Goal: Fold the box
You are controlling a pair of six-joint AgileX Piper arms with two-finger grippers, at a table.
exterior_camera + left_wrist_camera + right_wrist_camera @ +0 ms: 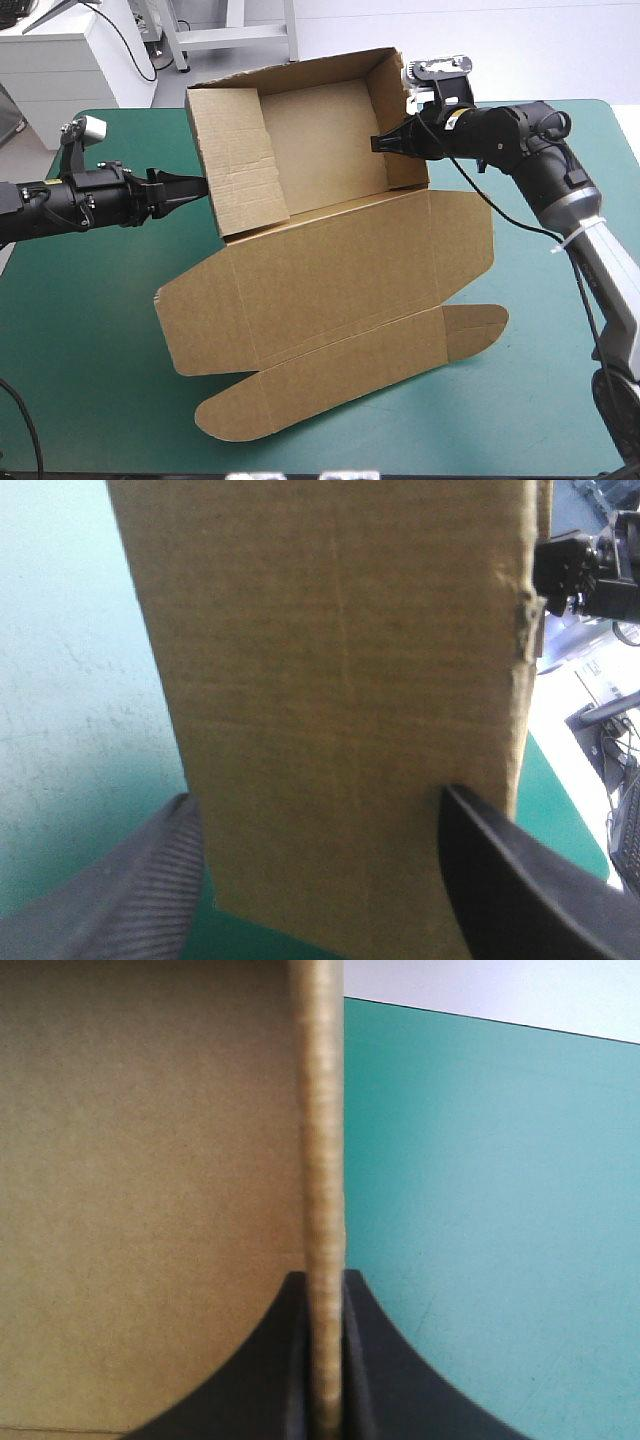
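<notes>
At the left of the table, over the teal-green cover (90, 330), the left gripper (198, 187) reaches in level from the left edge and meets the outer face of the left wall of the box (330, 270). In its own wrist view the left gripper (318, 795) has its black fingers spread wide. The broad face of the brown board (340, 680) fills the space between and ahead of them. One finger overlaps the board's edge and the other overlaps its opposite edge, so the jaws stand apart and are not clamped on the sheet. A small torn nick shows on one long edge of that wall. The box is over the middle of the table, reaching from near its far edge toward its near edge. Its far part stands as an open tray with the walls raised and the hollow facing up and toward the high camera. Its lid hangs open above the cover toward the near edge, with a side flap at each end and rounded tabs along its near side. At the right, the right gripper (378, 143) comes in from the right edge and holds the tray's right wall. In the right wrist view its fingers (322, 1290) are pressed together on the thin edge of the board, with the inner face (150, 1160) to one side and the cover to the other
</notes>
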